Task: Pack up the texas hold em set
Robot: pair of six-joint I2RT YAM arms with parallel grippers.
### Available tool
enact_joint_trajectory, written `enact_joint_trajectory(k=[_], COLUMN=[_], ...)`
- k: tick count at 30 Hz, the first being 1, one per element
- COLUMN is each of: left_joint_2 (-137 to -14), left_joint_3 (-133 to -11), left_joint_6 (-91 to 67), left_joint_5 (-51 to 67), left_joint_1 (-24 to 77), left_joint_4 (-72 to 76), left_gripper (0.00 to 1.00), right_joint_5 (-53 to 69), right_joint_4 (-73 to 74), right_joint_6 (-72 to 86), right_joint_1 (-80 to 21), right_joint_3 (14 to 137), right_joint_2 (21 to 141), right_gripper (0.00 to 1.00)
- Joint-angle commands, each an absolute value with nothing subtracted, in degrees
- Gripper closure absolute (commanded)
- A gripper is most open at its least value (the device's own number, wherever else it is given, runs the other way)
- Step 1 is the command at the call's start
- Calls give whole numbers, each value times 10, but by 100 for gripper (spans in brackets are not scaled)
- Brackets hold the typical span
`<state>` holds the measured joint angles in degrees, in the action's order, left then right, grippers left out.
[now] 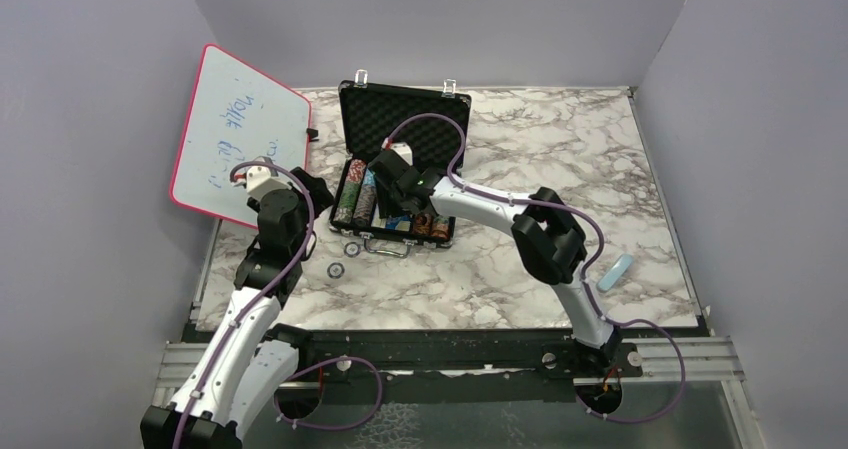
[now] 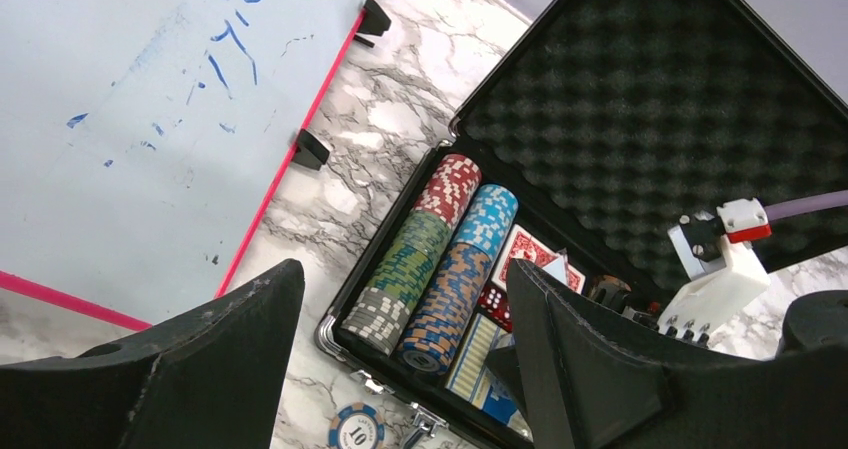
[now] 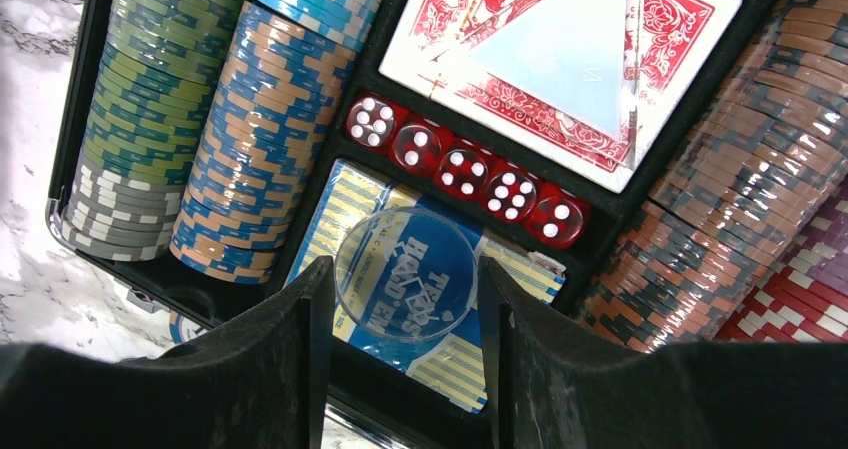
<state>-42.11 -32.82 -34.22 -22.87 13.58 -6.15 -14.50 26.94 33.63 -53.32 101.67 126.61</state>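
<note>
One clear disc (image 3: 405,269): pinched in right gripper (image 3: 402,304), over blue deck (image 3: 345,209)
Next: lower it, release into the case slot
Left gripper (image 2: 400,281): wide, empty

Blue card deck (image 3: 350,204) partly behind the right claw's (image 3: 405,269) clear disc (image 3: 405,284); whiteboard (image 1: 240,134) scrawl illegible.

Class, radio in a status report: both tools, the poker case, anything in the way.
Left tool open, empty. Right tool gripping clear button over open case. Loose chip lying in front of case.
</note>
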Motion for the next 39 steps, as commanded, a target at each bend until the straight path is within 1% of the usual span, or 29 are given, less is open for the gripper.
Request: enact_joint_trajectory(k=[1, 4, 7, 12, 15, 19, 22, 25, 28, 31, 35, 37, 39], left_joint_2=[-409, -408, -407, -406, -406, -405, -406, -406, -407, -408, -407, -411, -412], left_joint_3=[-325, -326, -323, -324, -322, -321, -322, -321, -321, -320, -306, -296, -292], left_joint_6=[-347, -347, -346, -343, -340, -330, -320, -315, -313, -304, -283, -284, -285], left_joint_5=[-238, -235, -231, -228, -214, -190, -167, -144, -125, -92, 2, 43, 58], left_joint_1=[126, 119, 116, 116, 116, 116, 116, 116, 116, 116, 116, 116, 116], left_joint_4=[-61, -58, -56, -57, -50, -39, -30, -19, -14, -1, 55, 85, 97], left_gripper=[23, 23, 23, 23, 22, 22, 21, 21, 21, 21, 21, 20, 20], right_joint_5=[-151, -149, -140, -158, -201, -270, -308, -317, -304, -246, -176, -162, -157], right_joint_4=[308, 325, 326, 330, 331, 320, 310, 309, 291, 282, 268, 259, 265], right_joint_6=[349, 353, 347, 339, 337, 342, 357, 368, 361, 357, 334, 313, 299], right_joint_1=[-544, -545, -545, -545, -543, -522, -478, -424, -367, -302, -241, -232, -229], right_joint_3=[1007, 1014, 1024, 1032, 1015, 946, 875, 806, 739, 690, 656, 658, 675], right_joint_2=[1250, 1250, 1243, 1217, 1182, 1112, 1053, 998, 955, 943, 964, 989, 1022], right_gripper=[53, 49, 38, 29, 28, 28, 28, 28, 27, 25, 19, 17, 17])
